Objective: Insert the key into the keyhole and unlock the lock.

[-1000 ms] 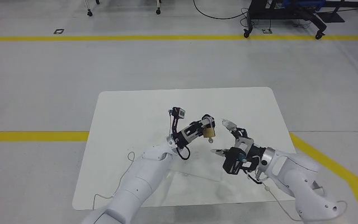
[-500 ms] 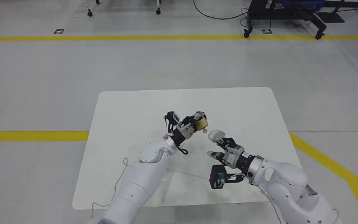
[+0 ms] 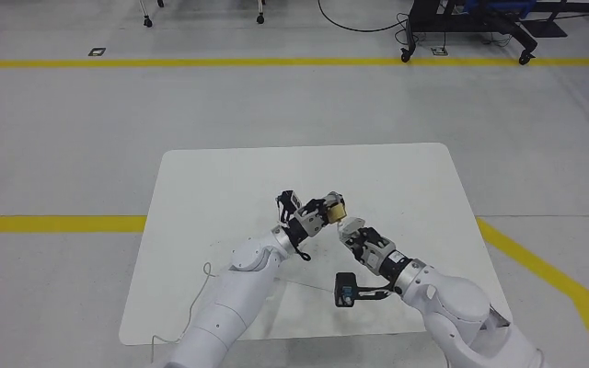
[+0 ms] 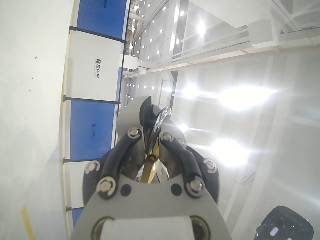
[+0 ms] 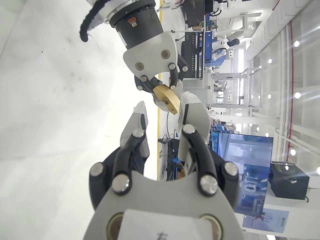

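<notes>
Rectangular brass padlock [image 5: 167,99] is clenched in the left jaws and could be knocked askew by the released right jaws just beside it.

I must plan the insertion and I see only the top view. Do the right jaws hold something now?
Observer: In the right wrist view the right gripper has its jaws open and they grip nothing.
Operator: Thank you. To which side does the keyhole look?
Observer: The lock is clamped in the left gripper, and its keyhole face is turned toward the right gripper, just ahead of the fingertips.
</notes>
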You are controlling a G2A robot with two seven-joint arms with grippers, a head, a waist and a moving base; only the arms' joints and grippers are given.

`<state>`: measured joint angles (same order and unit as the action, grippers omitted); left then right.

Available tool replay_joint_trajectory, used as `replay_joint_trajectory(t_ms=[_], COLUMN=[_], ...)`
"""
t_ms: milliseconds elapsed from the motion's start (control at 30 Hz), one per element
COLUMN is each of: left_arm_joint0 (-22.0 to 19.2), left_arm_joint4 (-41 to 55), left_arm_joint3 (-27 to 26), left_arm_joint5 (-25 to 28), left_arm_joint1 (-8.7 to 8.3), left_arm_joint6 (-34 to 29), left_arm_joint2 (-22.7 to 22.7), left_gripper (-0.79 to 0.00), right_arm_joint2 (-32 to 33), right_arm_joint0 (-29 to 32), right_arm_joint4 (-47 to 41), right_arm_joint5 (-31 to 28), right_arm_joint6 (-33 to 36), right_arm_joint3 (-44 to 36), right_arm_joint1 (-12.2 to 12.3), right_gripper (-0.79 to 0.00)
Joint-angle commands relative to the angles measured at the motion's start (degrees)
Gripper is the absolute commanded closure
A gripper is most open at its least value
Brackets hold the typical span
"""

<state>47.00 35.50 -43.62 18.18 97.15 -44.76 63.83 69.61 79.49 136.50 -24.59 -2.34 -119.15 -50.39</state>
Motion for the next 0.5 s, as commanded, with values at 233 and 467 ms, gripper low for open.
replay_joint_trajectory(t_ms=[233,467], left_arm_joint0=[0.75,0.93], left_arm_joint4=[0.66,0.83], left_arm_joint3=[-0.99,-1.08], left_arm_joint5=[-0.53,-1.05], left_arm_joint1=[-0.13,-0.24], left_arm_joint6=[-0.62,-1.10], left_arm_joint2=[0.04,-0.01], left_gripper=[0.000,0.000], right_arm_joint2=[-2.77,-4.90], right_arm_joint0=[-1.62,-2.23], right_arm_joint4=[3.10,5.17], right_arm_joint5=[-1.08,-0.69], right_arm_joint6=[2.79,6.08], right_arm_joint3=[0.58,0.79], right_arm_joint1=[-0.83,-1.62], right_gripper=[-0.256,-0.157])
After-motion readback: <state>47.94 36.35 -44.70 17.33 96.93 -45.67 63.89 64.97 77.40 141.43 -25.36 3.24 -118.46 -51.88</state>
